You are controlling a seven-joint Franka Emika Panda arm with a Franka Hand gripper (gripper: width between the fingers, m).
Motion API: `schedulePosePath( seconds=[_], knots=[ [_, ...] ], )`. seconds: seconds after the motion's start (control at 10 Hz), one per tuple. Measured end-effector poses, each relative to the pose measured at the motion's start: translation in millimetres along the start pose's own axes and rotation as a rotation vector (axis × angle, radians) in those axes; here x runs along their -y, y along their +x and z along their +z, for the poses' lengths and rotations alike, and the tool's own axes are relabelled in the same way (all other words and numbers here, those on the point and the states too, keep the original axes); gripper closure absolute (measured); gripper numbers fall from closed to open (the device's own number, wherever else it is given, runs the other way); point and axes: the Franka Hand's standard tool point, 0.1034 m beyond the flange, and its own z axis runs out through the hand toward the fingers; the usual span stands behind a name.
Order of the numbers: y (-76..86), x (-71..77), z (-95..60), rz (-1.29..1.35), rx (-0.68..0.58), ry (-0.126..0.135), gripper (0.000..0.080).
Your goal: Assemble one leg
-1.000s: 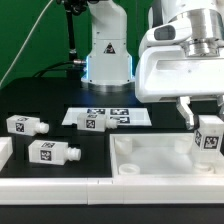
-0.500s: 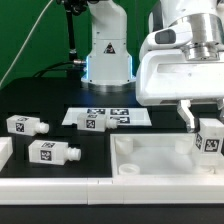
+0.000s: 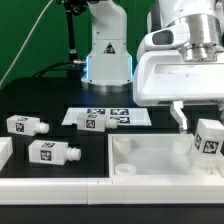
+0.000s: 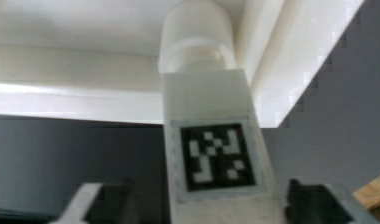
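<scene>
black table: marker board, three loose legs, white tray part.

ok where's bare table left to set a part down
Bare black table lies between the two loose legs at the left and the marker board, and along the front edge. It is crowded around the tray, where the claw is open around a leg.

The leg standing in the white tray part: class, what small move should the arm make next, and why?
Probably a small descent while turning. The hand is open around the leg standing in the tray part, stub end down at the front right corner, so seating and screwing it in seems next.
</scene>
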Motion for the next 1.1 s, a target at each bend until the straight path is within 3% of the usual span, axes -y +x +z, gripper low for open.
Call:
schedulePosePath(
  seconds=[0.1, 0.2, 0.3, 0.5, 0.7, 0.8, 1.1],
  knots=[
    [-0.2, 0.0, 0.1, 0.000, 0.000, 0.000, 0.0277],
    [-1.3, 0.3, 0.5, 0.000, 0.008, 0.001, 0.0176],
    [-3.2, 2.3, 1.1, 0.002, 0.044, 0.010, 0.0157],
    [11.9, 9.3, -3.7, 0.037, 0.119, 0.037, 0.0151],
    [17.2, 24.8, 1.7, 0.092, 0.334, 0.077, 0.0150],
    [21.8, 25.1, 7.1, 0.093, 0.375, 0.082, 0.0150],
    [5.8, -1.2, 13.1, 0.109, 0.587, 0.088, 0.0150]
  ],
)
